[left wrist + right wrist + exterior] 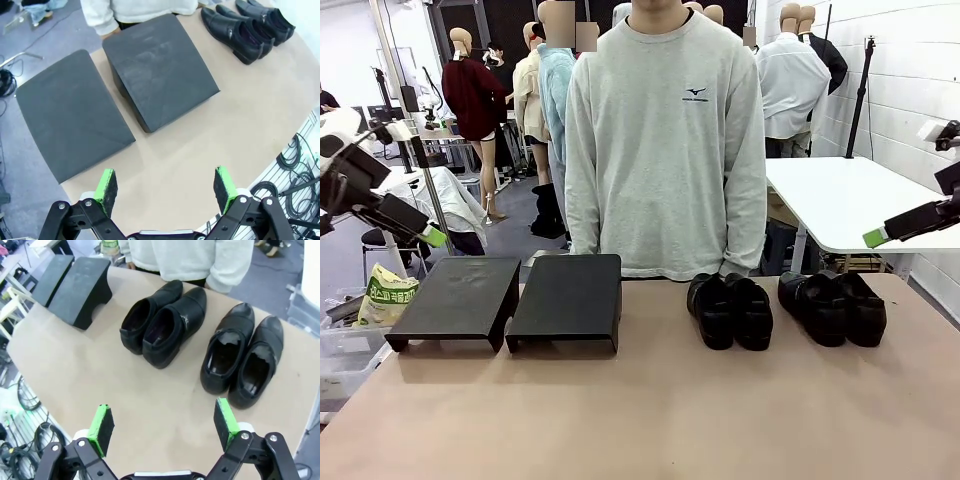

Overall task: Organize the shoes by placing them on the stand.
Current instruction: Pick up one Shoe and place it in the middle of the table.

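Both pairs of fingers are released and grasp nothing. The left gripper (165, 186) hangs with its green pads (106, 184) spread wide above the desk (200, 145) near its left edge, on the robot's side of the stand (565, 295). The right gripper (162, 424) is splayed just as wide, high over the right end of the desk, looking down on the shoes (165, 322).

From where I stand it looks as if nothing has begun. Each arm is held up and clear of its own half, I'd say so that either can drop straight down on what lies beneath it.

The stand sits along the far edge toward the far left corner. It is made of black risers (455, 298) set just beside each other with a narrow gap between them. Their flat tops are bare, ready to take the load.

The shoes lie along the same far edge toward the right corner. They are well apart from the stand and mostly to the right of the person (665, 150) standing there, whose hands are hidden behind the desk. They are laid out in neat pairs, each shoe touching its mate, probably so that a pair can go to one riser.

Counted: four shoes in two pairs, two risers, two grippers, one person at the desk. None of the shoes is on the stand yet
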You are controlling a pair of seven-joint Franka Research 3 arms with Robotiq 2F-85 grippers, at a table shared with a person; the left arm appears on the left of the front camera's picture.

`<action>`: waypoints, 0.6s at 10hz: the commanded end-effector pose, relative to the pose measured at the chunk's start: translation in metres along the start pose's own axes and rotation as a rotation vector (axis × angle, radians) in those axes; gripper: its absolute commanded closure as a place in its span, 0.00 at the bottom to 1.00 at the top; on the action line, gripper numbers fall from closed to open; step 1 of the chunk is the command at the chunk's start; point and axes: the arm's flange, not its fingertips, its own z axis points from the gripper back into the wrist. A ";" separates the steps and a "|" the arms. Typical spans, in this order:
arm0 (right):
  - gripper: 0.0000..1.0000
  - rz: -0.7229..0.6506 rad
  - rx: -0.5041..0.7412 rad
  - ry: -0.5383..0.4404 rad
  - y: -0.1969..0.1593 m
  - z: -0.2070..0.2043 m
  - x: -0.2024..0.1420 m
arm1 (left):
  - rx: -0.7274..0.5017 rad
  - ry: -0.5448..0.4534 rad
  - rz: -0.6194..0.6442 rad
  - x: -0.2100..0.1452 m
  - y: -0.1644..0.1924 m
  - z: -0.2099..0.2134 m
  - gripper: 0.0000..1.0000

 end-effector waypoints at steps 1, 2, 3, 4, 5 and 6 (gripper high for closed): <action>0.00 0.007 0.044 0.017 0.001 -0.015 -0.017 | -0.034 -0.019 0.000 -0.006 0.002 0.003 0.00; 0.00 0.015 0.049 0.034 0.000 -0.020 -0.016 | -0.039 -0.016 -0.006 -0.014 0.004 0.000 0.00; 0.00 0.021 0.049 0.056 0.002 -0.022 -0.015 | -0.039 -0.022 -0.005 -0.015 0.003 0.000 0.00; 0.00 0.021 0.038 0.082 0.004 -0.022 -0.015 | -0.028 -0.025 0.009 -0.014 0.003 -0.001 0.00; 0.00 0.019 0.037 0.090 0.005 -0.023 -0.016 | -0.025 -0.038 0.030 -0.015 0.005 -0.003 0.00; 0.00 0.005 0.029 0.071 0.007 -0.026 -0.017 | -0.014 -0.006 0.016 -0.009 0.000 0.000 0.00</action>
